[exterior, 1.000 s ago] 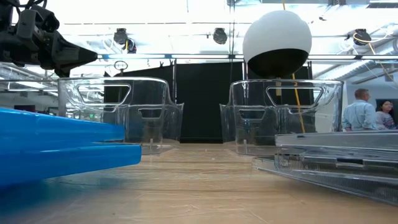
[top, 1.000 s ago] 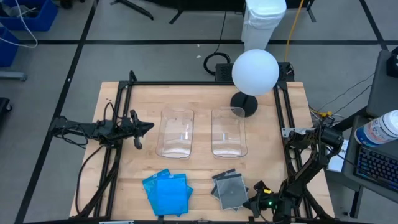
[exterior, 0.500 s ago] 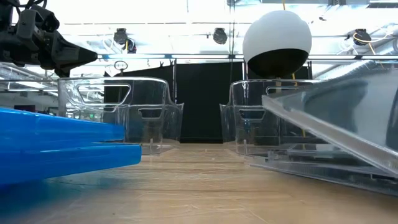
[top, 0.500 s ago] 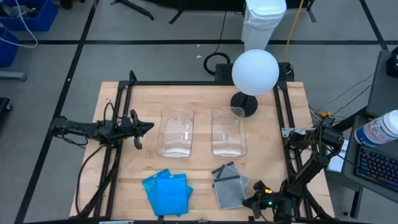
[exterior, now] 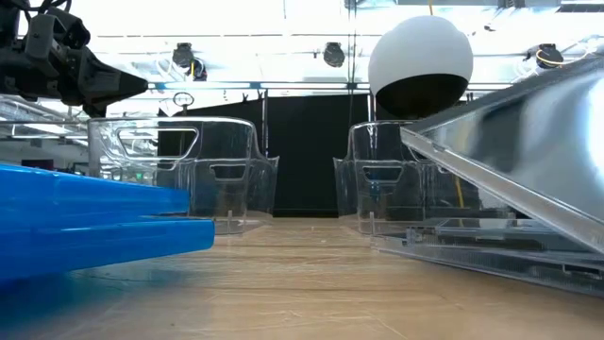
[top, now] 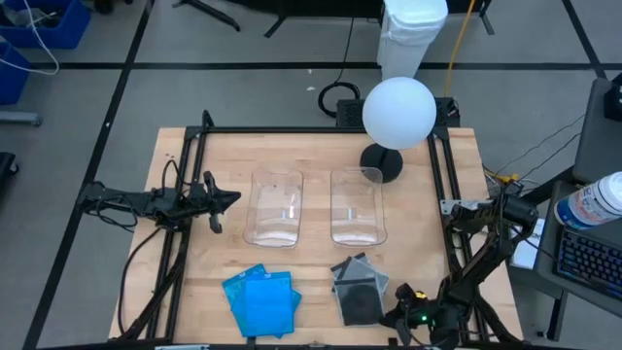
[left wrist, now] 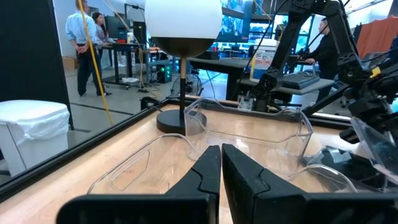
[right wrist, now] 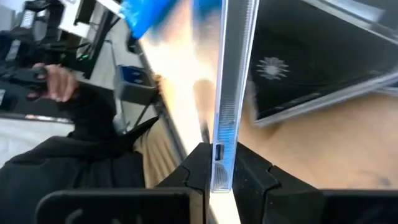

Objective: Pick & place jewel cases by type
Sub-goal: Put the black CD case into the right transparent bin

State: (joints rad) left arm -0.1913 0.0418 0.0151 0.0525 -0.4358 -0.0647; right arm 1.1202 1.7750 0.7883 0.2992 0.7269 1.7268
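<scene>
Several blue jewel cases [top: 259,299] lie stacked at the table's near edge. To their right is a small pile of clear, dark jewel cases [top: 349,271]. The pile's top case [top: 360,302] is tipped up, with my right gripper [top: 388,314] shut on it from the near right. In the low view this case [exterior: 528,142] slants up over the pile [exterior: 472,250]. My left gripper [top: 229,198] hovers shut at the table's left, beside the bins, with nothing in it. My right gripper pinches the top clear case by one edge [right wrist: 219,163] between its two fingers [right wrist: 251,174]. It comes from the table's near right, slanting down. The case is tilted, its held edge raised. Whether its far edge still rests on the pile I cannot tell.
Two clear plastic bins [top: 276,207] [top: 358,206] stand side by side at mid-table. A lamp with a white globe [top: 398,112] and a dark base [top: 382,163] stands behind the right bin. A black frame [top: 190,156] runs along the table's sides.
My right gripper has shut on the top clear case, risen a little and tipped upward. The case lay flat on its pile and now slants up by its held edge, more steeply than half a second ago. The cases beneath have shifted a little.
</scene>
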